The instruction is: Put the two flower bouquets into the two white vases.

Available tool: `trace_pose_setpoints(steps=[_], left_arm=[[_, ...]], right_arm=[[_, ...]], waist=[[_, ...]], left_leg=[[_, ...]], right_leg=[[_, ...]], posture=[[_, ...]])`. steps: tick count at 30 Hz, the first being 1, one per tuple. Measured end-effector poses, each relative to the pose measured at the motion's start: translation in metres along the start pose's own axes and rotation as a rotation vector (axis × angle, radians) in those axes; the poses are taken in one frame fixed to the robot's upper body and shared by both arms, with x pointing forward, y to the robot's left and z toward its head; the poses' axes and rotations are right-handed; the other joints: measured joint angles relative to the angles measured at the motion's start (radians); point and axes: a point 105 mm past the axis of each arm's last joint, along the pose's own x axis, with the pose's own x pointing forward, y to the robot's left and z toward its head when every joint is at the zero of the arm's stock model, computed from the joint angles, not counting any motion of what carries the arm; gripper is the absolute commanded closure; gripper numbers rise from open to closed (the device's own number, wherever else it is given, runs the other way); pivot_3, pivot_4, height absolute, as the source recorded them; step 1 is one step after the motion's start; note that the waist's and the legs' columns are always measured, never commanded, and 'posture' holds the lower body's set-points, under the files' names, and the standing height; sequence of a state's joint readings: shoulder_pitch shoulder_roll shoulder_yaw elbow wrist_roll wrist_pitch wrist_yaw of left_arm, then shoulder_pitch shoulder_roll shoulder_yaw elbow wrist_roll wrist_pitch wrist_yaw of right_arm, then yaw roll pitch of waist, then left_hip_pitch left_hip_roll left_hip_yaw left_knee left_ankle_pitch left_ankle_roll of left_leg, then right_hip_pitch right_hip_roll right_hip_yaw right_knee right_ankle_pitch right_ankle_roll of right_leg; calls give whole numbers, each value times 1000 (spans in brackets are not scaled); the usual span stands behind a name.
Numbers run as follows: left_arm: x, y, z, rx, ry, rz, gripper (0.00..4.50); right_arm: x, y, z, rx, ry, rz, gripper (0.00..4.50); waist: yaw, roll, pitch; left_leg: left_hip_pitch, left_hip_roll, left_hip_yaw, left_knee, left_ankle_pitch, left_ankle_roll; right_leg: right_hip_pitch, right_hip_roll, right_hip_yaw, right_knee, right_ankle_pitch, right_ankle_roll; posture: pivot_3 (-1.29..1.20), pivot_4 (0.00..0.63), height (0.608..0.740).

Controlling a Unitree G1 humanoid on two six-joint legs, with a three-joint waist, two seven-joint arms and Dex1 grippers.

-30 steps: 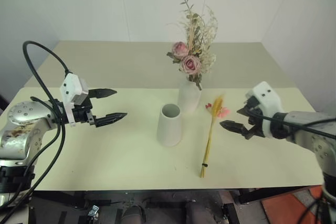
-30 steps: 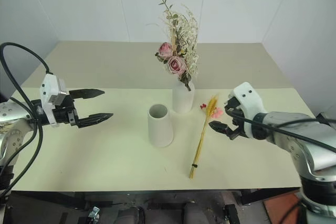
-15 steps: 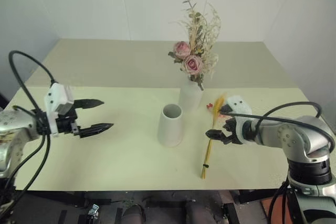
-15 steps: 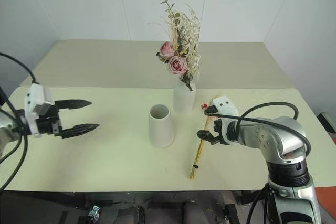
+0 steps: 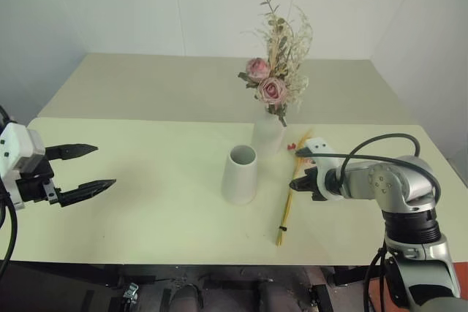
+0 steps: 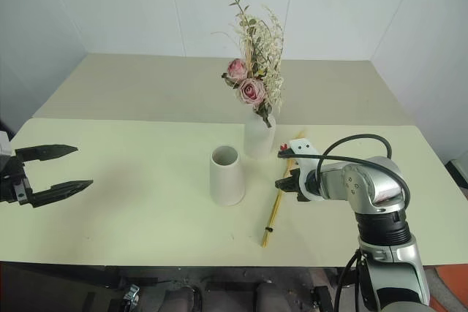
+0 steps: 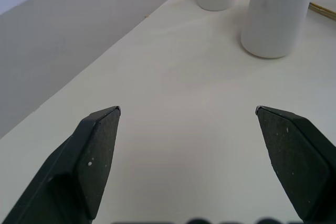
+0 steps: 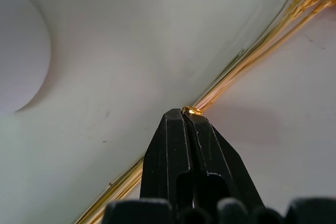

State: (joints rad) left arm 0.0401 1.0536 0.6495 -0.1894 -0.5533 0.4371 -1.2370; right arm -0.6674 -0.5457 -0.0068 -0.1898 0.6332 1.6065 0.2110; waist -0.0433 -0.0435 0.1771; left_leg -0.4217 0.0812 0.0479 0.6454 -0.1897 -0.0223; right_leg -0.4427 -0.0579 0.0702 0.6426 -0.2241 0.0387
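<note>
The right tool (image 5: pixel 298 183) is closed on the slim bundle of yellow wheat-like stalks (image 5: pixel 289 196). In the right wrist view its two black fingers (image 8: pixel 191 153) are pressed together, and the thin yellow stems pass under their tips. The tool holds the bundle near the middle of its length. The bundle lies on the desk (image 5: pixel 146 202). From the tool, its cut ends point toward the near edge of the desk, and its head with the small red and pink blossoms (image 5: pixel 295 145) points away, toward the back.

Just beside the tool, on its left side, stands the tapered cone vase (image 5: pixel 240 174). It is upright and its wide round mouth is empty. A little behind the tool, near the blossoms of the bundle, stands the bottle-shaped vase (image 5: pixel 268 135). The bushy bunch of pink roses (image 5: pixel 274 71) is in it, with the cream sprigs and green leaves rising high above the narrow neck. I cannot tell if the blossoms touch this vase.

The left tool (image 5: pixel 77 171) is well apart from all these things, at the far left side of the desk. Its two fingers stand wide apart and nothing is between them. It hangs above the bare desk and points toward the two vases, which show far ahead in the left wrist view.
</note>
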Motion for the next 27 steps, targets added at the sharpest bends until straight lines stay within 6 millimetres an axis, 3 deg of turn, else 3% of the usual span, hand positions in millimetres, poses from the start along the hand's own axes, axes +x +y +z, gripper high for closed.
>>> trace_pose_setpoints(steps=[10,16,27], left_arm=[[2,3,0,0,-12,19,0],[12,9,4,7,-39,-2,0],[23,15,5,22,-48,-32,0]], right_arm=[[-20,-35,3,63,-54,-145,4480],[-44,-44,3,-7,-103,-222,4480],[-64,-42,8,-37,-190,-236,4480]], waist=[[0,0,0],[0,0,0],[-2,0,0]], left_leg=[[0,0,0,0,0,0],[0,0,0,0,0,0],[0,0,0,0,0,0]], right_leg=[[-1,0,0,0,0,0],[-1,0,0,0,0,0],[-1,0,0,0,0,1]], posture=[[0,150,740],[0,150,740],[0,150,740]])
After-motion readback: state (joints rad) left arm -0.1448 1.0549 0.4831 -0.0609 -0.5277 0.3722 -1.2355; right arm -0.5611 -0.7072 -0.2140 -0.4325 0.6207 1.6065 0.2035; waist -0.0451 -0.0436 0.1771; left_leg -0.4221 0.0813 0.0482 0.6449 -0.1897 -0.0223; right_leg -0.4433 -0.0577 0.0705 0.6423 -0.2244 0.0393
